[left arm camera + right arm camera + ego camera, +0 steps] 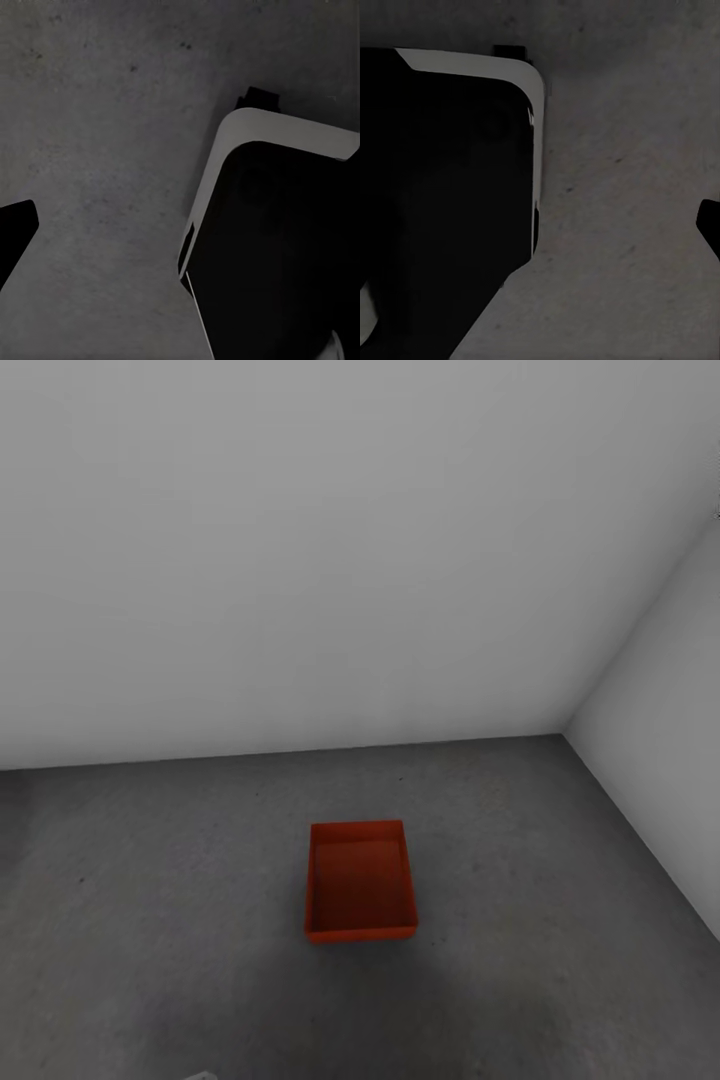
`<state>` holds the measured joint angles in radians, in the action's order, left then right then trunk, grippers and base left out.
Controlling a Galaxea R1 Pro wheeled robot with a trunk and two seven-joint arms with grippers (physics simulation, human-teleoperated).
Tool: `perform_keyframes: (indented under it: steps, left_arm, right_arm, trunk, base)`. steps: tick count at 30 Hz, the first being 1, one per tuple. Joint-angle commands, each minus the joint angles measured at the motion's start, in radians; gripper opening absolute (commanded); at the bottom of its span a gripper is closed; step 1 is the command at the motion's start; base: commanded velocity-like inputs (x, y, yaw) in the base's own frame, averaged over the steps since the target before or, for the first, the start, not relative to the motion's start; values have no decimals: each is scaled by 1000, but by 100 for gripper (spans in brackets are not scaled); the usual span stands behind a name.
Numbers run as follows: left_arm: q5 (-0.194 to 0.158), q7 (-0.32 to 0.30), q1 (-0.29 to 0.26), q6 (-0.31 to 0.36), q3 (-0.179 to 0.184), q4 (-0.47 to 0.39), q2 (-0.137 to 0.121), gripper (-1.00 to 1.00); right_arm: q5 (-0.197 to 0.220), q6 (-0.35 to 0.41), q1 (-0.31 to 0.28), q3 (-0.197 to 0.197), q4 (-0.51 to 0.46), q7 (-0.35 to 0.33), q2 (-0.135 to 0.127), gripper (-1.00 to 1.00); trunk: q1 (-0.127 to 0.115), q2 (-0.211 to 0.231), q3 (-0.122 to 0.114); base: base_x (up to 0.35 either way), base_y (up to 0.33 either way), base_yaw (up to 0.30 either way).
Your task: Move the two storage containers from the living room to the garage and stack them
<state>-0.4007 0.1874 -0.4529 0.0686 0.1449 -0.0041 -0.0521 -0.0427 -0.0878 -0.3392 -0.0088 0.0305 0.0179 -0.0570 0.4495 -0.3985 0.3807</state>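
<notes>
**A:** Where does the job stand?

**B:** I'm in the garage. One red bin [360, 880] sits upright and open-topped on the concrete floor [150, 920], out from the grey back wall [300, 560] and well apart from the side wall [670, 690] that meets it in the corner. It looks empty, with nothing stacked on it. I judge the first half done and the second bin not yet brought.

**A:** What are your grippers holding?

**B:** I can't tell. From my left wrist camera I see a dark sliver [15, 232] at the picture's edge, and a similar one [711, 221] from my right wrist. They may be fingertips, but neither shows how my jaws stand. I see nothing red near either.

**A:** How would you do the next part well?

**B:** When I come back with the other bin, I'd face this one squarely, line up its long sides with the one on the floor, and lower it level so it settles without tipping or nudging the bottom bin.

**A:** Do the views tell you different things?

**B:** Yes. My head camera gives the bin, both walls and the corner. My wrist cameras look down at speckled concrete beside my own base, a dark body with a pale rounded edge [225, 142], seen from the other side too [534, 97].
</notes>
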Motion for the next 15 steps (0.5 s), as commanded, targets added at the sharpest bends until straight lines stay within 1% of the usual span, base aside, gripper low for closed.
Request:
perform_keyframes:
  steps: [1,10,15]
  left_arm:
    - [-8,3,0,4,8,-1,0,100]
    - [-36,1,-1,1,10,0,1,100]
    - [-41,-2,0,-47,10,3,5,100]
  right_arm:
    - [-4,-6,-1,-2,3,2,2,100]
    - [-1,-6,-1,-3,3,3,5,100]
    - [0,-5,-1,-3,4,3,6,100]
  trunk:
    - [1,-2,0]
    - [1,-2,-14]
    - [1,-2,-22]
  base:
    - [0,0,0]
    - [0,0,0]
    - [0,0,0]
